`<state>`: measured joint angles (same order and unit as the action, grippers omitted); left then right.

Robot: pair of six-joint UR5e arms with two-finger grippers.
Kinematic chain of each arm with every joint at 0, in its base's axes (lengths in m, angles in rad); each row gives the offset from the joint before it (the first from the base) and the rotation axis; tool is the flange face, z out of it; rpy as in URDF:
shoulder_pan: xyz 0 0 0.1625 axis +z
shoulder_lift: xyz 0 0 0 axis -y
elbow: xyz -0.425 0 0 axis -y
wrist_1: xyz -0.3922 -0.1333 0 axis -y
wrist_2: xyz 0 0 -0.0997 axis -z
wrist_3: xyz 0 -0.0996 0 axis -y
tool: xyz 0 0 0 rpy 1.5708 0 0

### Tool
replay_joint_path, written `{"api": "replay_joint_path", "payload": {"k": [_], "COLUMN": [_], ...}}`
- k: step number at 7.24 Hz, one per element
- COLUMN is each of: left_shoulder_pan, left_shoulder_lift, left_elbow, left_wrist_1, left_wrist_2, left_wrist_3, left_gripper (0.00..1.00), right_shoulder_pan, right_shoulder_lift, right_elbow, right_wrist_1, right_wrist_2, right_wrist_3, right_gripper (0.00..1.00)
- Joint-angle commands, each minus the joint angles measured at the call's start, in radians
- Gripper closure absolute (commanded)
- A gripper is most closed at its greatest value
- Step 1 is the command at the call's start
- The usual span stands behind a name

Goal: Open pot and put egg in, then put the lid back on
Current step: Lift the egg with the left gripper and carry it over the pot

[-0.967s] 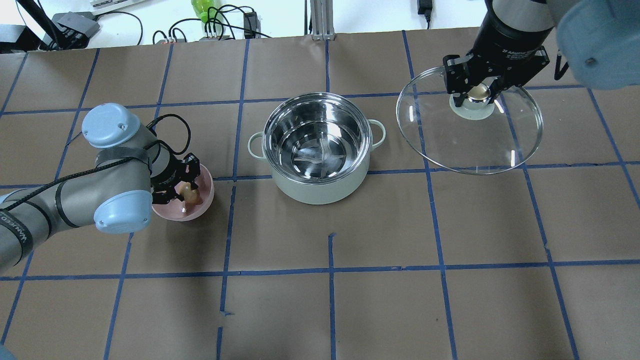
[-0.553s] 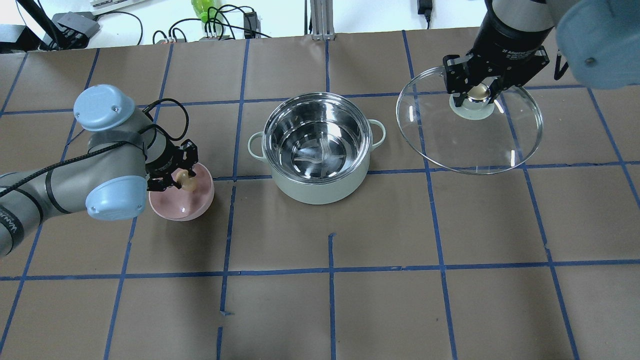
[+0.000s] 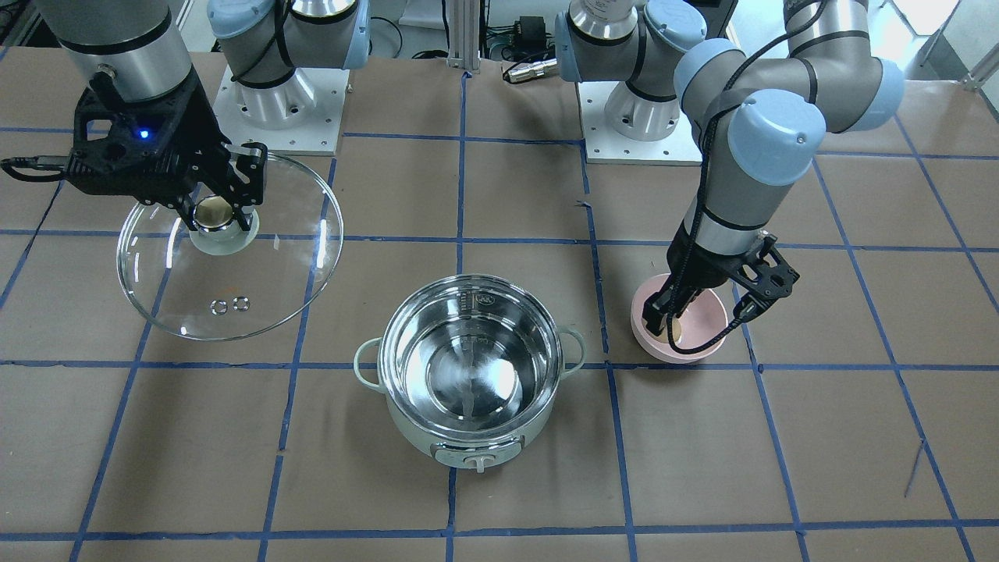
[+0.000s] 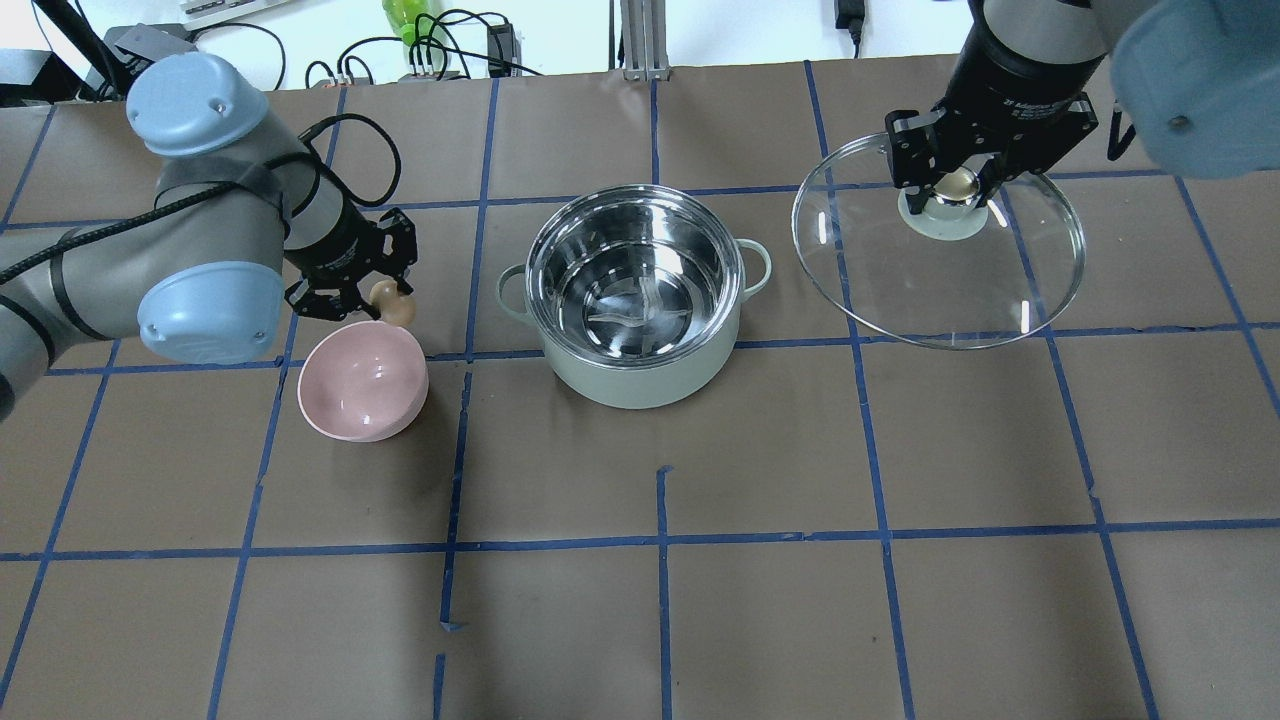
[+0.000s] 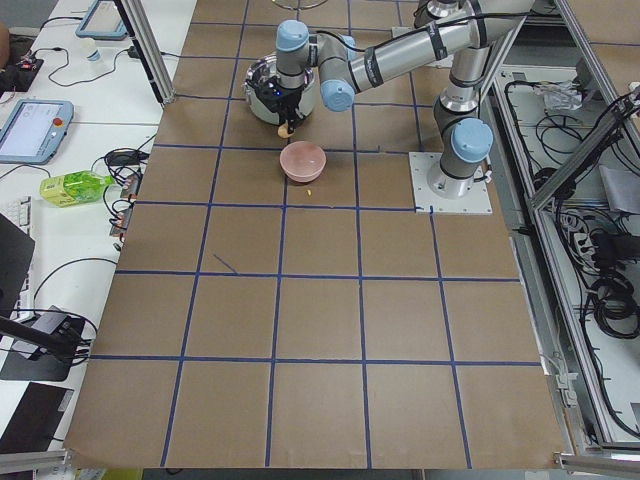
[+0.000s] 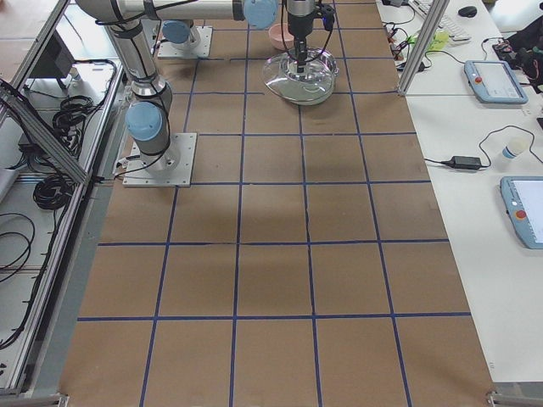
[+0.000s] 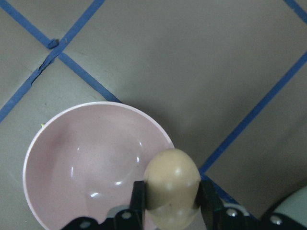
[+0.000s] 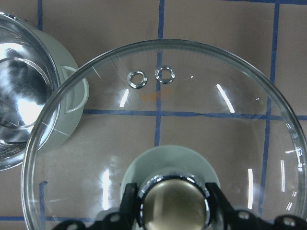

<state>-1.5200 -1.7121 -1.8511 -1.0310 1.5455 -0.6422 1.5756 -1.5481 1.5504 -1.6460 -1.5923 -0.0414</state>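
The pot (image 4: 640,382) stands open mid-table, its steel inside empty; it also shows in the front view (image 3: 417,437). My left gripper (image 4: 388,303) is shut on the tan egg (image 4: 392,305) and holds it in the air by the rim of the pink bowl (image 4: 360,385), left of the pot. The left wrist view shows the egg (image 7: 171,182) between the fingers over the bowl's edge (image 7: 57,139). My right gripper (image 4: 955,190) is shut on the knob of the glass lid (image 4: 940,280) and holds it up to the right of the pot, clear of it.
The pink bowl (image 3: 706,332) is empty. Blue tape lines cross the brown table paper (image 4: 660,600). The arm bases (image 3: 277,101) stand on the robot's side of the table. Cables and a green bottle (image 4: 405,20) lie past the far edge.
My left gripper has lifted the egg out of the pink bowl and drawn it toward the bowl's far rim. The right gripper and the lid have not moved.
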Motion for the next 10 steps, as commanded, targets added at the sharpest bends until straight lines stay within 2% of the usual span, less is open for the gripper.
{"api": "replay_joint_path", "payload": {"k": [1, 3, 5, 6, 10], "left_shoulder_pan": [-0.09, -0.173, -0.239, -0.258, -0.282], "left_shoulder_lift": [-0.007, -0.052, -0.128, -0.159, -0.205], "left_elbow": [0.087, 0.139, 0.159, 0.161, 0.159], "left_wrist_1": [-0.026, -0.009, 0.021, 0.076, 0.083], "left_wrist_2": [-0.063, -0.1, -0.097, -0.097, -0.082], "left_wrist_3": [-0.01, 0.004, 0.006, 0.01, 0.016], "left_gripper": [0.82, 0.82, 0.82, 0.82, 0.82], "right_shoulder_pan": [0.0, 0.0, 0.0, 0.001, 0.001], "right_shoulder_lift": [0.0, 0.0, 0.0, 0.0, -0.001], "right_elbow": [0.0, -0.001, 0.0, -0.001, 0.0], "right_wrist_1": [0.0, 0.0, 0.002, 0.002, 0.002], "right_wrist_2": [0.0, 0.0, 0.0, -0.002, -0.002], "right_wrist_3": [0.0, 0.0, 0.0, 0.0, -0.003], "right_gripper": [1.0, 1.0, 1.0, 1.0, 1.0]}}
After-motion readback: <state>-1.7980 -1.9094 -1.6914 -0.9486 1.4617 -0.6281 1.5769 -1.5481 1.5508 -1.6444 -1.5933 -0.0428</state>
